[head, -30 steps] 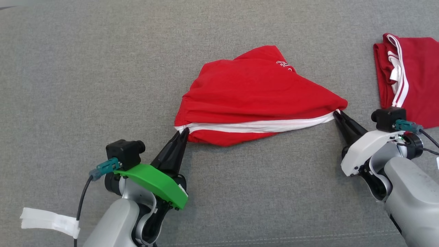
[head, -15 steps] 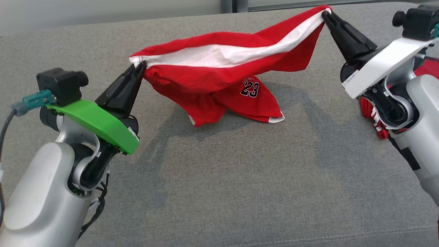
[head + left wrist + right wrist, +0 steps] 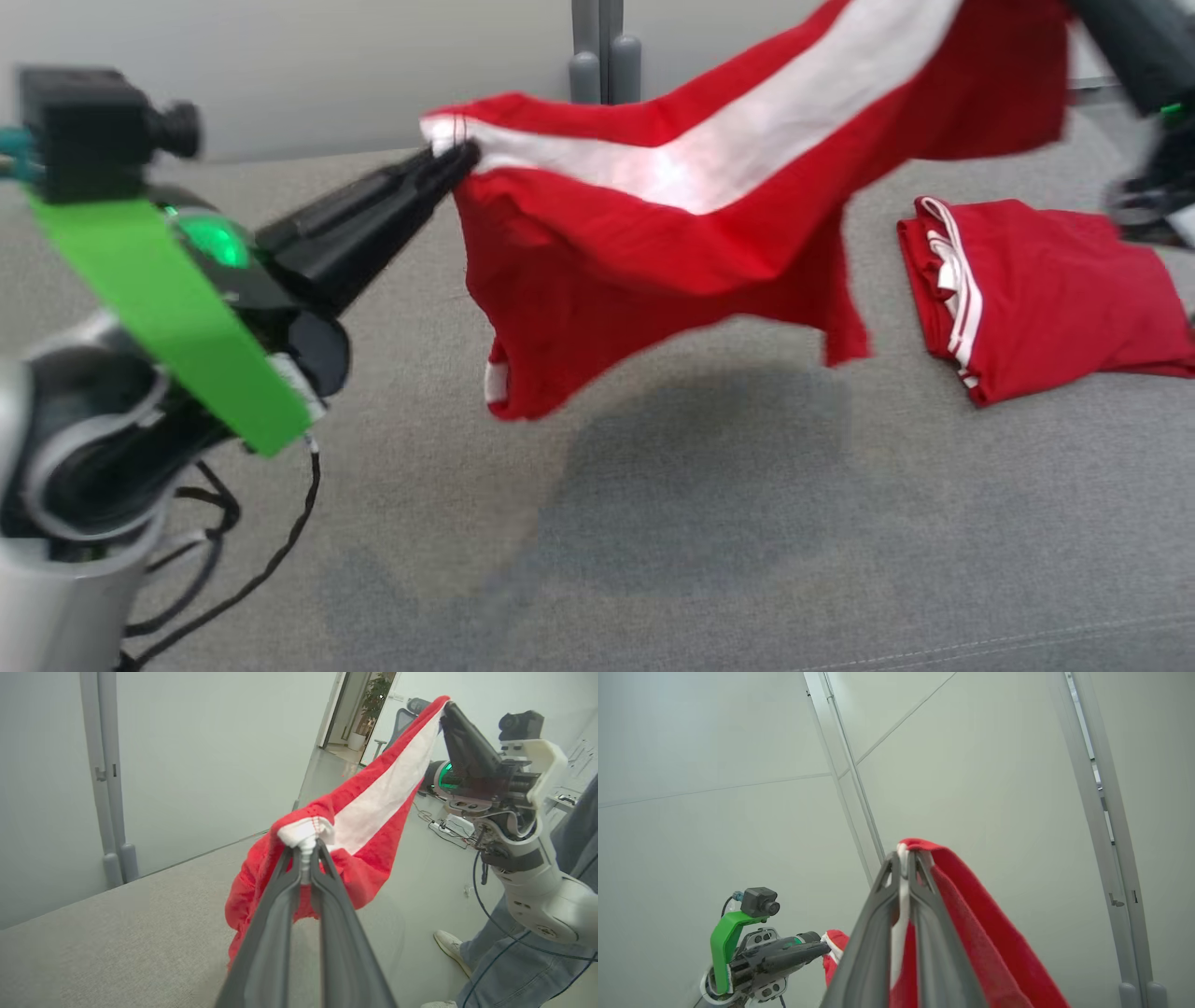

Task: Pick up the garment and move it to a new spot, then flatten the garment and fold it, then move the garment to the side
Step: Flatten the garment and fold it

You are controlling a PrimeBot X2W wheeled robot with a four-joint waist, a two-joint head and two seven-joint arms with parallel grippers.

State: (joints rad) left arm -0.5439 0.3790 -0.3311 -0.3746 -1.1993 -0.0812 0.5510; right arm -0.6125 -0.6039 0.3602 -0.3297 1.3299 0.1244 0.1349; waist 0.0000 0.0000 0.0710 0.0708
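Pale grey wall panels (image 3: 280,56) stand behind the grey fabric-covered table (image 3: 653,541). The red garment (image 3: 672,215), white band uppermost, hangs stretched across the upper middle of the head view, clear of the table. Half a second ago its lower folds, showing the print "23", lay on the fabric. A folded red garment (image 3: 1055,289) with white stripes lies at right. The fingers of the left gripper (image 3: 462,154) pinch the band's left end. Those of the right gripper (image 3: 907,856) clamp its other end, higher up. A person's shoe (image 3: 451,947) stands on the floor.
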